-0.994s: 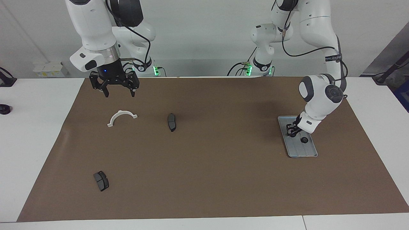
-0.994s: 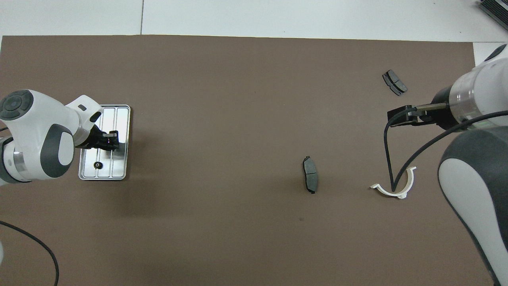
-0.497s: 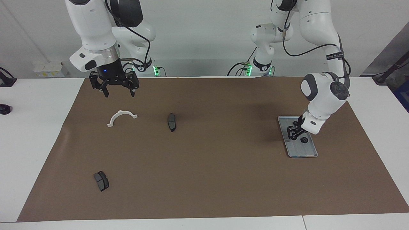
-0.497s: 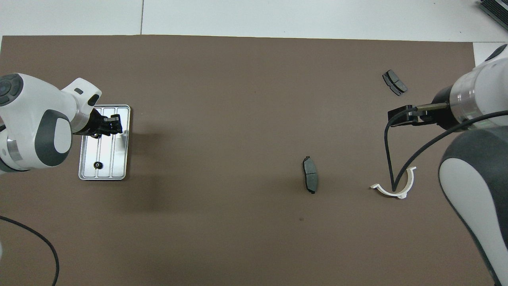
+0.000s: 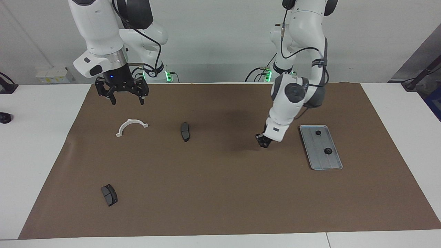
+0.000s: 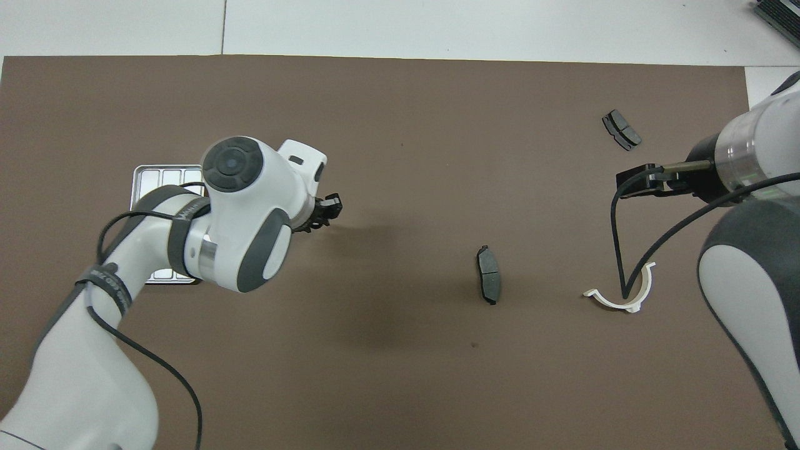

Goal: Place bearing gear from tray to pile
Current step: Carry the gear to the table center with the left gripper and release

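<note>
Facing view, stock on brown mat (image 5: 220,193) over white counter (image 5: 41,155).

1. Tray (image 5: 322,160): silver-grey, ribbed, toward the left arm's end. Holds two small black bearing gears, one nearer the robots (image 5: 318,132) and one farther (image 5: 328,150), apart from each other. Judged the source stock, kept together for picking.
2. Left gripper (image 5: 263,141): clear of the tray, low over bare mat between the tray and the mid-counter brake pad (image 5: 185,131). Whether it pinches a gear or is merely drawn in cannot be told. By position, judged to be on the crossing toward the pile.
3. Pile: a loose scatter toward the right arm's end.
   - White half-ring bracket (image 5: 132,126), lying flat.
   - The mid-counter brake pad.
   - A second brake pad (image 5: 109,195), farthest from the robots.
   - No gear is seen among them.
4. Right gripper (image 5: 122,98): fingers spread, empty, hanging over the mat near the bracket. This arm waits, out of the delivery path.

Overhead view, markings: a dark band (image 6: 103,282) round the left arm carries white lettering too small to read. No brand or label shows on the tray or parts.
</note>
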`<state>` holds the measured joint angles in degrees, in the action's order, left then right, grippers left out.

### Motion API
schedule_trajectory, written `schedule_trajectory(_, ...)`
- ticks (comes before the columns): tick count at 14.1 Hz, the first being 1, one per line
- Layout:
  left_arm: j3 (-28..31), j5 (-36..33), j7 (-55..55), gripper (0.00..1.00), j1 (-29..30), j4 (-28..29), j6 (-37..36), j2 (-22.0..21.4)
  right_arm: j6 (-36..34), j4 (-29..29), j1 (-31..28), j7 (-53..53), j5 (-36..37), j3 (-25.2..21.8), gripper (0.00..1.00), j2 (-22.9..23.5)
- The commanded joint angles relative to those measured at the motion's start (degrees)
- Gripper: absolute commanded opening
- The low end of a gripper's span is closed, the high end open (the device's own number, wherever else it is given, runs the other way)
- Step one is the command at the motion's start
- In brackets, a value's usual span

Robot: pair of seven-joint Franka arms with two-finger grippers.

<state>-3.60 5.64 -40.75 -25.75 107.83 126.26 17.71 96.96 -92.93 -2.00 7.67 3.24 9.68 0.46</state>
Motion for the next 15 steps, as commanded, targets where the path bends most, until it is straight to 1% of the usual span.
schedule_trajectory(1, 1.4, -1.2, -2.6, 0.14, -7.0, -0.9, 0.5, 1.0, -0.4, -0.8, -1.2, -1.6, -1.5, 0.4, 1.00, -0.9)
schedule_trajectory(3, 1.4, -2.0, -4.6, 0.14, -10.4, -0.4, 3.5, 2.1, -0.5, -0.8, -1.2, -1.7, -1.6, 0.4, 1.00, -0.9)
schedule_trajectory(4, 1.4, -2.0, -4.7, 0.25, -11.2, -0.1, 4.9, 2.6, -0.5, -0.7, -1.2, -1.6, -1.6, 0.4, 1.00, -0.9)
schedule_trajectory(5, 1.4, -2.1, -4.7, 0.48, -11.7, 0.2, 5.9, 2.9, -0.4, -0.8, -1.1, -1.6, -1.6, 0.4, 1.00, -0.9)
schedule_trajectory(6, 1.3, -2.3, -4.6, 0.67, -11.8, 1.1, 7.4, 2.9, -0.3, -0.8, -1.1, -1.7, -1.6, 0.4, 1.00, -0.9)
schedule_trajectory(7, 1.3, -2.3, -4.5, 0.77, -11.8, 1.7, 9.3, 2.9, -0.1, -0.8, -1.2, -1.7, -1.6, 0.4, 1.00, -0.9)
schedule_trajectory(8, 1.3, -2.3, -4.4, 0.79, -11.8, 1.9, 9.7, 2.9, 0.2, -0.8, -1.2, -1.6, -1.6, 0.4, 1.00, -0.9)
schedule_trajectory(9, 1.4, -2.3, -4.3, 0.87, -11.7, 1.7, 9.5, 2.9, 0.2, -1.0, -1.1, -1.8, -1.6, 0.4, 1.00, -0.9)
schedule_trajectory(10, 1.7, -2.7, -4.0, 0.91, -11.1, 0.9, 8.0, 2.9, 0.5, -1.7, -0.6, -1.7, -1.6, 0.4, 1.00, -1.2)
schedule_trajectory(11, 1.7, -4.4, -3.5, 0.91, -10.2, -1.3, 5.7, 2.9, 2.0, -2.2, -0.4, -1.7, -1.7, 0.6, 1.00, -1.2)
schedule_trajectory(12, 1.7, -5.0, -3.1, 0.91, -7.0, -3.3, 3.7, 3.4, 2.8, -3.4, -0.1, -1.5, -1.7, 0.9, 1.00, -1.3)
schedule_trajectory(14, 1.7, -5.1, -1.8, 0.89, -2.4, -4.2, 1.6, 2.4, 5.1, -4.8, 2.2, -1.0, -2.6, 0.9, 1.00, -1.3)
schedule_trajectory(15, 1.5, -5.0, 0.7, 0.88, 0.4, -4.6, 0.1, 1.3, 6.5, -5.7, 3.1, -0.8, -2.5, 0.9, 1.00, -1.1)
